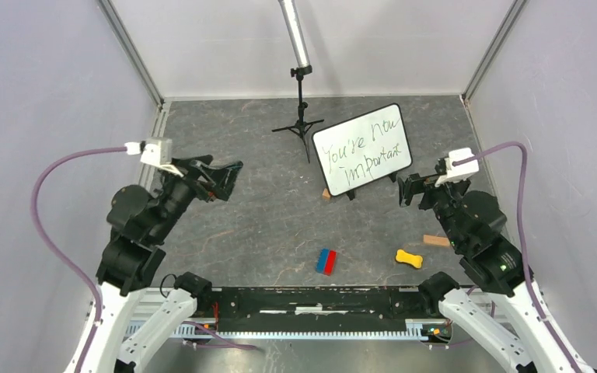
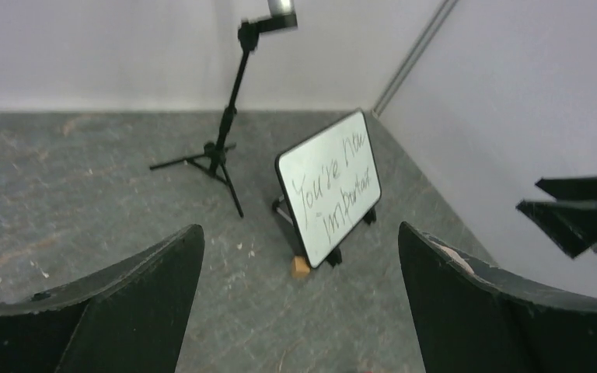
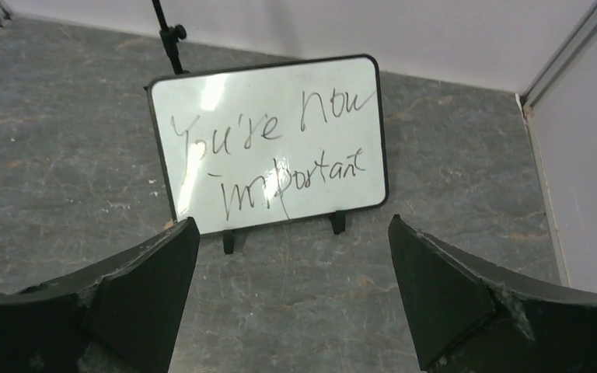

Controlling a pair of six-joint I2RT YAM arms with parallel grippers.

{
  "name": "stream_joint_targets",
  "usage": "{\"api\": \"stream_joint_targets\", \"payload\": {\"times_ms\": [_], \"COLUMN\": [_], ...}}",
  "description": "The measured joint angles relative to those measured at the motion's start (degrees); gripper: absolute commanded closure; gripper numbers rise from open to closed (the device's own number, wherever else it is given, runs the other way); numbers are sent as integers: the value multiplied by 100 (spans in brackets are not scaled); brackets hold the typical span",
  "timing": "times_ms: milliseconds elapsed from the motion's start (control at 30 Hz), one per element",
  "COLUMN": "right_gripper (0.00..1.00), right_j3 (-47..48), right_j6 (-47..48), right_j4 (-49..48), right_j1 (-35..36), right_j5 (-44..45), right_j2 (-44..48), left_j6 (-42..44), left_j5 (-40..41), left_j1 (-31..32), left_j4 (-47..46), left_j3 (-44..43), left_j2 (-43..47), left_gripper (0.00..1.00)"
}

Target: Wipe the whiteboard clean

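Note:
The whiteboard [image 1: 361,149] stands tilted on small black feet at the back right of the grey table, with black handwriting across it. It also shows in the left wrist view [image 2: 330,186] and, straight ahead, in the right wrist view [image 3: 268,144]. My left gripper [image 1: 229,177] hovers open at the left, well away from the board, nothing between its fingers [image 2: 299,229]. Just right of the board's lower corner, my right gripper [image 1: 408,189] is open and empty, facing the board [image 3: 292,221]. A red and blue block [image 1: 326,261] lies near the front middle.
A black tripod stand [image 1: 301,116] rises behind the board's left side. A small wooden block [image 1: 326,193] sits at the board's lower left corner. A yellow bone-shaped piece [image 1: 409,258] and a wooden strip [image 1: 436,240] lie front right. White walls enclose the table.

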State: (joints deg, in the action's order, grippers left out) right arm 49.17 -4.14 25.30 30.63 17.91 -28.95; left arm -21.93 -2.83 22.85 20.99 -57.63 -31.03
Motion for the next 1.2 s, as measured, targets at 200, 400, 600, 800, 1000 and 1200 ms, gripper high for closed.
{"api": "stream_joint_targets", "payload": {"times_ms": [200,400,600,800,1000,1200], "right_gripper": [2,2,2,2,2,2], "right_j3": [-46,-697,-1539,-1665,-1700,-2446], "right_j6": [-304,-942,-2055,-3650,-4975,-5654], "right_j4": [354,605,1110,2192,3101,3115], "right_j1": [-2,-2,0,-2,-2,-2], "right_j5": [341,339,487,887,905,562], "right_j2": [-682,-1154,-1353,-1510,-1119,-356], "left_j6": [146,236,398,546,671,678], "left_j5": [-616,-1067,-1292,-1443,-1532,-1574], "left_j1": [0,0,0,0,0,0], "left_j4": [380,494,509,503,503,483], "left_j3": [-20,-11,-11,125,367,522], "left_j2": [-717,-1104,-1281,-1432,-1499,-1679], "left_gripper": [0,0,0,0,0,0]}}
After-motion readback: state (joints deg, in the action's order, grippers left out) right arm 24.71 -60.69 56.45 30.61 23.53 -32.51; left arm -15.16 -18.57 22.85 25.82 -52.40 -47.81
